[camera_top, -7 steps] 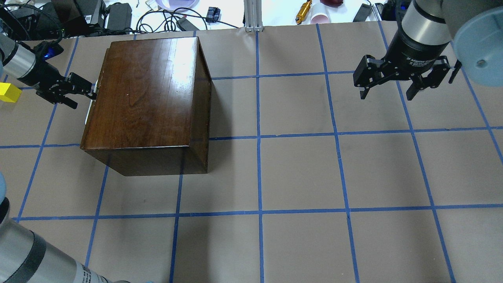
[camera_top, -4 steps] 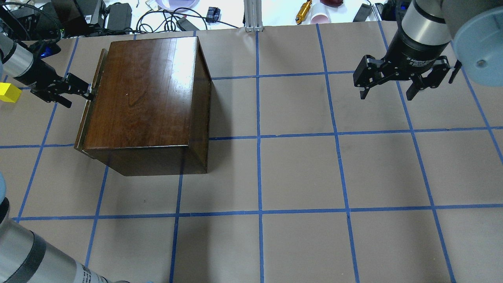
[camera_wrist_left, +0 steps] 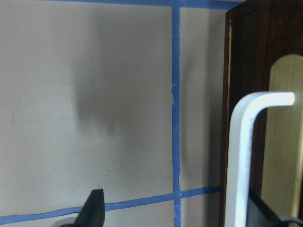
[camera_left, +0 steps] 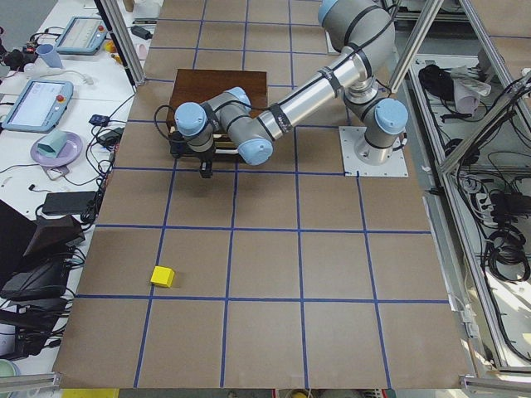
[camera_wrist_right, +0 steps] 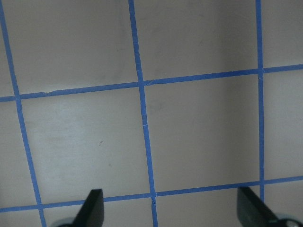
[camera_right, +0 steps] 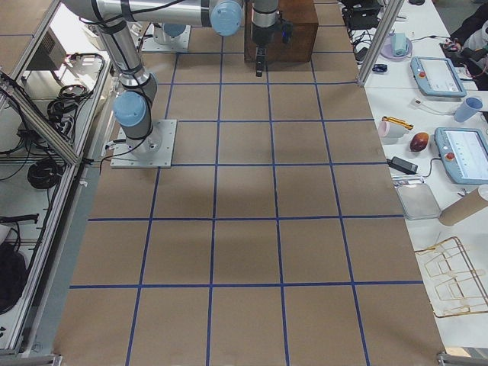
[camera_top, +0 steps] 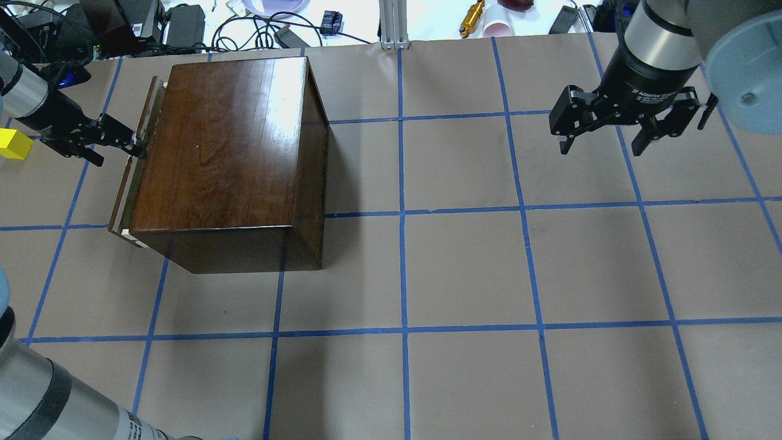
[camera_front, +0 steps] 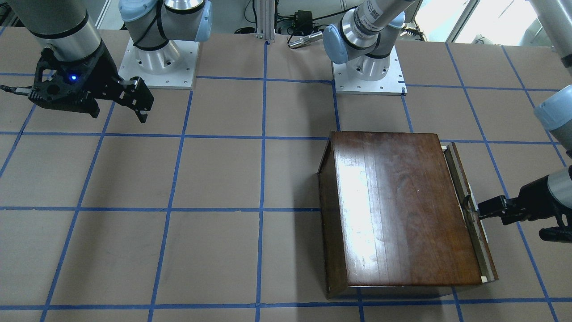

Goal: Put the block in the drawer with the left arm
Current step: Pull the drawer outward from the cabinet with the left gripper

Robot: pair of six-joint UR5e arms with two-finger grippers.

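The dark-brown cabinet (camera_top: 226, 140) stands at the table's left. Its drawer (camera_top: 129, 168) is pulled out a small way, showing as a narrow strip (camera_front: 467, 210) on the cabinet's side. My left gripper (camera_top: 120, 156) is open, with one finger hooked behind the white handle (camera_wrist_left: 241, 156). The other finger stands free beside it. The yellow block (camera_top: 13, 145) lies on the table behind the left gripper and also shows in the exterior left view (camera_left: 163, 276). My right gripper (camera_top: 602, 151) is open and empty, above the table's right side.
Cables, power bricks and small items lie beyond the far table edge (camera_top: 256, 24). Both arm bases (camera_front: 368, 71) sit on the robot's side. Blue tape (camera_top: 403, 214) divides the brown table into squares.
My left gripper has moved left, away from the cabinet, drawing the handle with it. The drawer front has come out from flush to a narrow gap. The right arm has not moved.
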